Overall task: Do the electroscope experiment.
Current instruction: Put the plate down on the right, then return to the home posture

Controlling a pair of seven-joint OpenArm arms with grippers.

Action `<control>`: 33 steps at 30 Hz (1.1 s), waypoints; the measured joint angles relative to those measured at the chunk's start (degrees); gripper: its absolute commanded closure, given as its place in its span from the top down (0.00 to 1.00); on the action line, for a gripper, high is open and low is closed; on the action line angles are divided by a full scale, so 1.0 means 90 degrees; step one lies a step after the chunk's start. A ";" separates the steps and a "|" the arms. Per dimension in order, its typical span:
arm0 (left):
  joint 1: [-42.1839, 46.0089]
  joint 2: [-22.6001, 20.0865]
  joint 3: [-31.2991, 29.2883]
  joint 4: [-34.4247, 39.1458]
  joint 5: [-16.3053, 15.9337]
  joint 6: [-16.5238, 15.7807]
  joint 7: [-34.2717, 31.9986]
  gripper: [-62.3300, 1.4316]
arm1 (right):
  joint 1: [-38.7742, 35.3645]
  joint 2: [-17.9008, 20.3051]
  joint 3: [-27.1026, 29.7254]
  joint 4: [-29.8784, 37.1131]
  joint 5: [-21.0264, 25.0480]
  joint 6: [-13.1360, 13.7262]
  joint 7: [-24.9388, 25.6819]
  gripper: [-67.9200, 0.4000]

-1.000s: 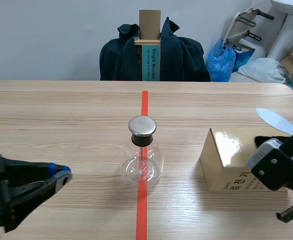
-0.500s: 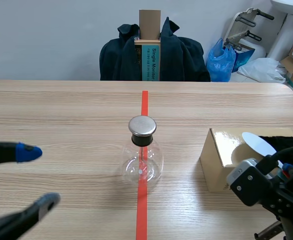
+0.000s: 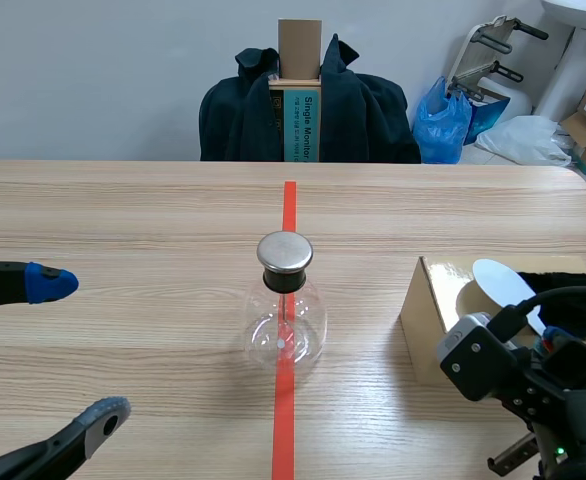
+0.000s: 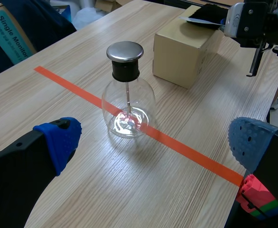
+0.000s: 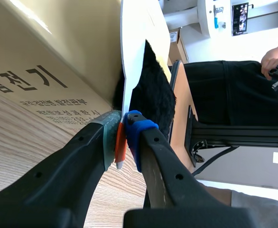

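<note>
Two spread fingers mark the left gripper [image 3: 73, 350] as released in the scene view, at eight o'clock from the electroscope [image 3: 285, 310], which stands upright on the tape line [image 3: 289, 215]. A cardboard box [image 3: 435, 300] sits at three o'clock.

Left wrist view: the electroscope [image 4: 127, 95] stands ahead of the gripper, untouched.

Right wrist view: the right gripper [image 5: 122, 130] is clenched on the white paddle [image 5: 136, 47], which lies against the black fur [image 5: 153, 95] on top of the box.
</note>
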 measured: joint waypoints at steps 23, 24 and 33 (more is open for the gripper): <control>0.0000 0.0000 0.0000 0.0000 0.0000 0.0000 0.0002 1.00 | -0.0092 0.0000 0.0000 0.0148 0.0187 -0.0002 -0.0046 0.97; 0.0000 0.0000 0.0000 0.0000 0.0000 0.0000 0.0002 1.00 | -0.0170 0.0000 0.0000 0.0253 0.0189 -0.0002 -0.0046 0.99; 0.0000 0.0000 0.0000 0.0000 0.0000 0.0000 0.0039 1.00 | -0.1690 0.0406 0.0000 0.0996 0.0522 -0.0024 0.0549 0.99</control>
